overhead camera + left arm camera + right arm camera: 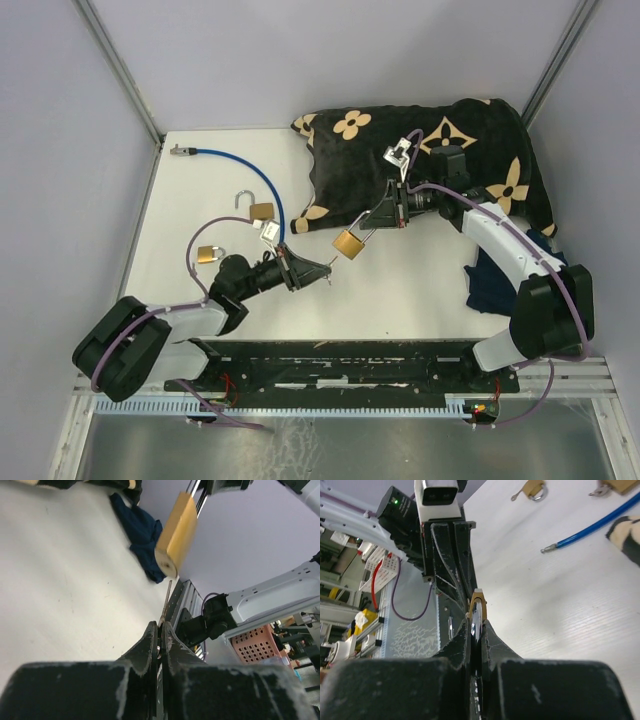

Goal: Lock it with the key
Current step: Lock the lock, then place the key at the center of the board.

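Our left tool (305, 270) sits at the near left of the white counter (400, 290). Its two fingers (150, 640) are squeezed tight together. They pinch a thin metal key (166, 602) at its wide end. The key sticks straight out past the fingertips and points to the right, toward the other arm.

Our right tool (385, 215) reaches in from the far right. It is pressed shut too. It has hold of a brass padlock (348, 244) by the top end, where the metal loop is. The padlock is up off the counter, in the middle, and its bottom end tilts down toward the key. In the right wrist view the padlock (477, 611) shows edge-on, right between the closed fingers.

In the left wrist view the tip of the key is just under the bottom of the padlock (175, 532). We can see a small gap there, so the key is not in the lock.

A blue cable (245, 165) lies on the far left of the counter. A black blanket with tan flowers (440, 140) lies at the far right.
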Robot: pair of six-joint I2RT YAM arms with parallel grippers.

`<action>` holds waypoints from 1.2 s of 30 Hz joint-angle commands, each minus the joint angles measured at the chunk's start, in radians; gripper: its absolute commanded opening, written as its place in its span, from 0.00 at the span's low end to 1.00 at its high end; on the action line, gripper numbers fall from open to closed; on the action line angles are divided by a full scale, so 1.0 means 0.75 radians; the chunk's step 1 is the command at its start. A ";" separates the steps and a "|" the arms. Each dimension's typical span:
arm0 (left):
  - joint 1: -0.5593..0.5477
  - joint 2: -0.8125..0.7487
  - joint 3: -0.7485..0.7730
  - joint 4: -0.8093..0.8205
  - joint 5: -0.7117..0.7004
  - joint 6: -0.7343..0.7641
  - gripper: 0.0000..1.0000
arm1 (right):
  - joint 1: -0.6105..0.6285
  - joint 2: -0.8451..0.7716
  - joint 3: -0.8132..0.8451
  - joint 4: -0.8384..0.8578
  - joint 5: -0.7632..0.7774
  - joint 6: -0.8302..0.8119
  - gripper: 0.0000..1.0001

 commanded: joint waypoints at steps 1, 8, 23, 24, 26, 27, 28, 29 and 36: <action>0.017 -0.019 -0.020 -0.047 0.114 -0.003 0.03 | -0.058 -0.039 -0.025 0.202 -0.044 0.109 0.02; 0.076 -0.103 -0.049 -0.137 0.070 -0.009 0.03 | -0.092 -0.026 -0.024 0.127 -0.008 0.024 0.02; 0.569 -0.412 -0.016 -0.713 -0.005 0.038 0.03 | -0.043 0.069 -0.016 -0.047 0.027 -0.187 0.02; 0.618 -0.407 -0.021 -0.705 0.021 0.015 0.03 | -0.030 0.077 -0.020 -0.043 0.027 -0.189 0.02; 0.705 -0.402 -0.028 -0.728 0.068 -0.018 0.03 | -0.003 0.099 -0.017 -0.039 0.021 -0.191 0.02; 0.747 -0.406 -0.026 -0.772 0.081 -0.031 0.03 | 0.011 0.111 -0.016 -0.040 0.019 -0.193 0.02; 0.800 -0.414 -0.030 -0.814 0.093 -0.038 0.03 | 0.029 0.120 -0.013 -0.043 0.018 -0.197 0.02; 0.833 -0.426 -0.038 -0.850 0.100 -0.046 0.03 | 0.040 0.127 -0.008 -0.050 0.018 -0.203 0.02; 0.935 -0.630 -0.107 -1.073 -0.005 -0.061 0.03 | 0.068 0.132 0.004 -0.094 0.056 -0.255 0.02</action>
